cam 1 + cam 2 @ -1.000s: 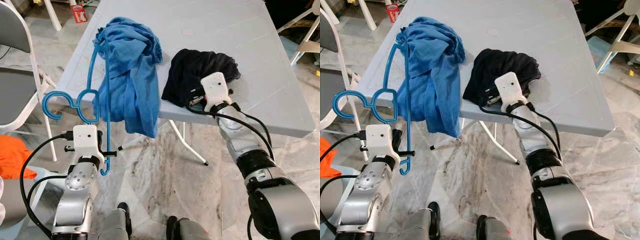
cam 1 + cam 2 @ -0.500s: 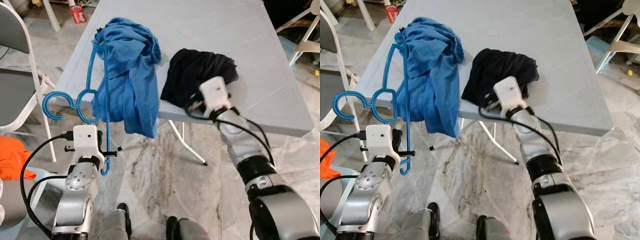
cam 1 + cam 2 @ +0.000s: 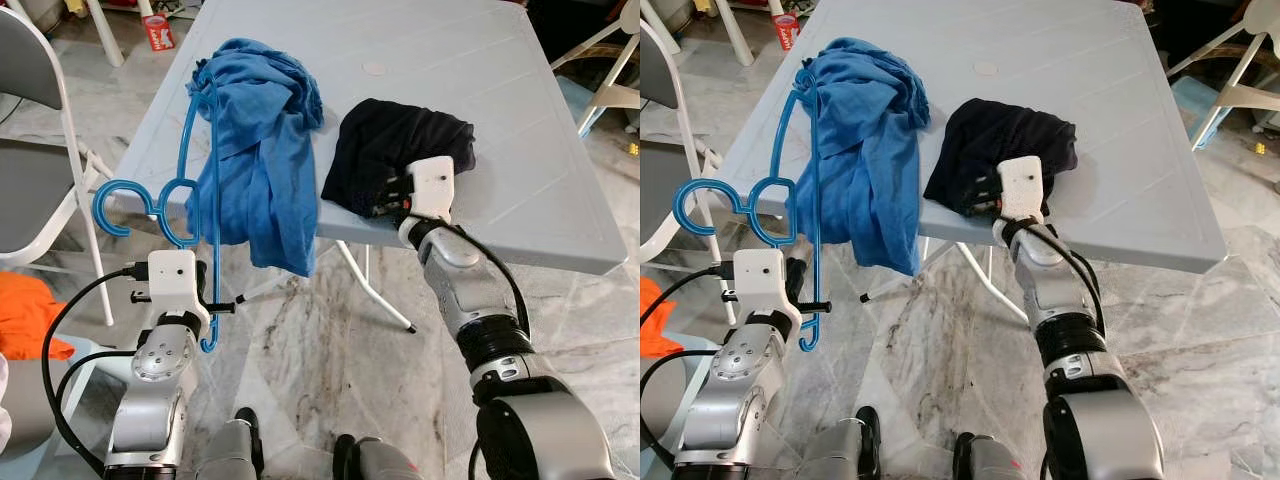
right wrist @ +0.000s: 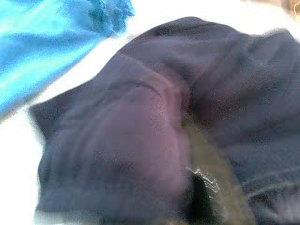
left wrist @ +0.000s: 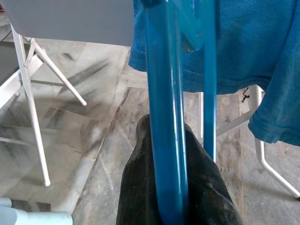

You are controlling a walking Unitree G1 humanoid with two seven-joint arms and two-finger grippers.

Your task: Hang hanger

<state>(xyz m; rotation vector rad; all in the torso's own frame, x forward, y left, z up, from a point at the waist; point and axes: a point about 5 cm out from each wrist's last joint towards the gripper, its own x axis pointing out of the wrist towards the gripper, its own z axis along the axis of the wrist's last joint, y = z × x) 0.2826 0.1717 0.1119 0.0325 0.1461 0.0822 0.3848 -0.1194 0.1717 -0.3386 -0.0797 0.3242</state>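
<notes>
Standing off the near left corner of a grey plastic table [image 3: 520,120], a blue plastic hanger [image 3: 190,215] is gripped upright by the left gripper [image 3: 205,300], fingers [image 5: 140,187] clamped on its bar. The right gripper [image 3: 385,200] is pressed into a black garment [image 3: 395,150]; its finger spread cannot be told. A blue shirt [image 3: 265,140] is draped over the table edge.
</notes>
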